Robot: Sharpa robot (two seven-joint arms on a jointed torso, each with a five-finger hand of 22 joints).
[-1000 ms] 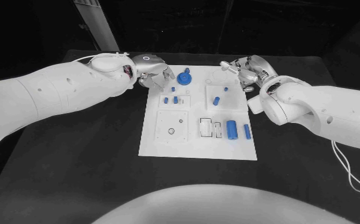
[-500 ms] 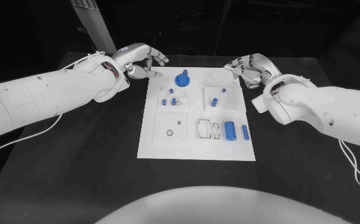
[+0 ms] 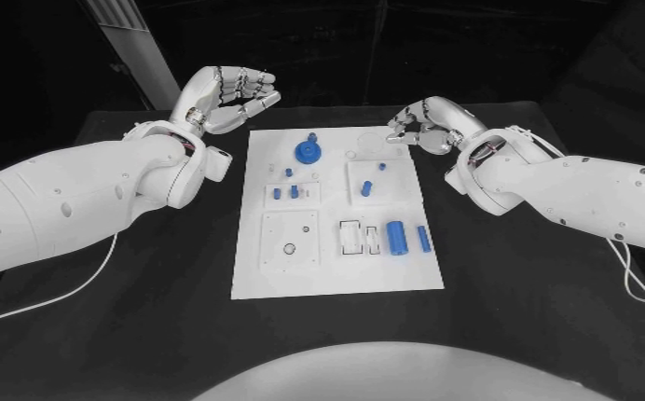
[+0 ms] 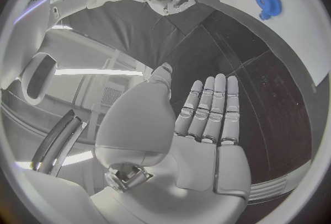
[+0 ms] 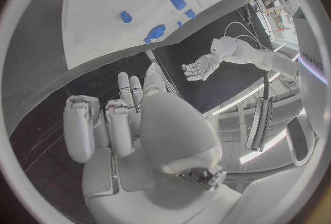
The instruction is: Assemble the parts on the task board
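The white task board (image 3: 336, 270) lies in the middle of the table. On its far part stands a round blue part (image 3: 309, 150), with small blue pegs (image 3: 285, 192) nearer and another blue peg (image 3: 367, 187) to their right. A thick blue cylinder (image 3: 397, 238) and a thin one (image 3: 423, 239) lie near the board's right side. My left hand (image 3: 228, 98) is raised beyond the board's far left corner, palm bare, fingers straight in the left wrist view (image 4: 210, 119). My right hand (image 3: 423, 126) hovers off the far right corner, fingers loosely bent, holding nothing (image 5: 121, 119).
A white square plate with a small hole (image 3: 289, 236) and two empty slots (image 3: 352, 238) sit on the board's near half. Black table (image 3: 134, 308) spreads on both sides of the board. A pale post (image 3: 115, 9) rises behind the table's far left.
My left hand has lifted off the board's far left corner and risen up and back, its fingers straightening. My right hand has drawn slightly away from the far right corner. The camera has shifted.
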